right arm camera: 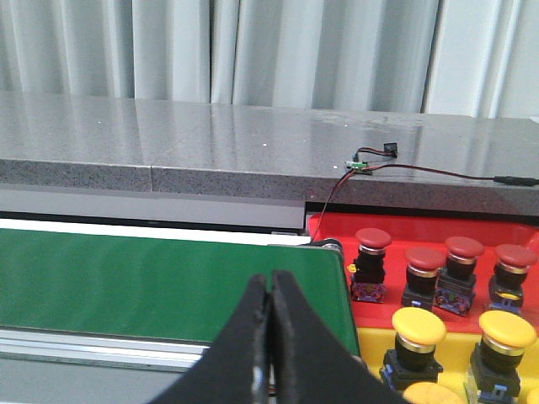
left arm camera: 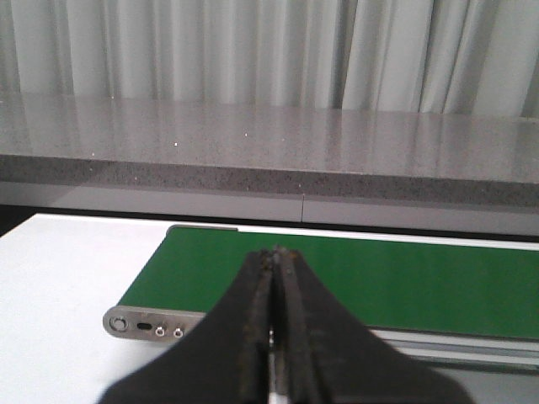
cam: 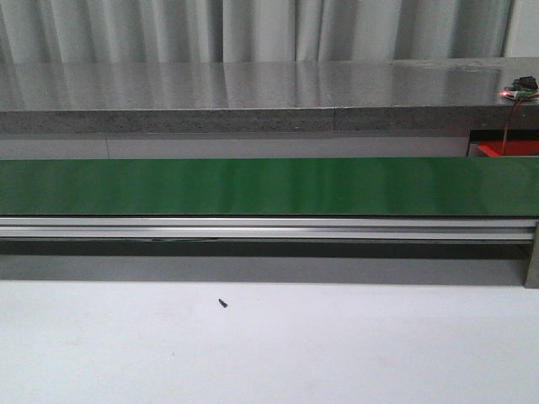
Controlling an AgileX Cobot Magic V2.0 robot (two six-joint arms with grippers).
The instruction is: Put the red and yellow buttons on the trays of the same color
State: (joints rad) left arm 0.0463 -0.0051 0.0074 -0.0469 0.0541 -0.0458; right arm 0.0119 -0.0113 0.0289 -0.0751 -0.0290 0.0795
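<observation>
In the right wrist view, several red buttons stand on a red tray beside the end of the green belt. Yellow buttons stand on a yellow tray right in front of the red one. My right gripper is shut with nothing in it, over the belt's near edge. My left gripper is shut and empty too, above the belt's other end. The front view shows neither gripper, only a corner of the red tray at the far right.
A long green conveyor belt on an aluminium rail crosses the table. Behind it runs a grey stone ledge with a small wired board on it. A small dark speck lies on the white table.
</observation>
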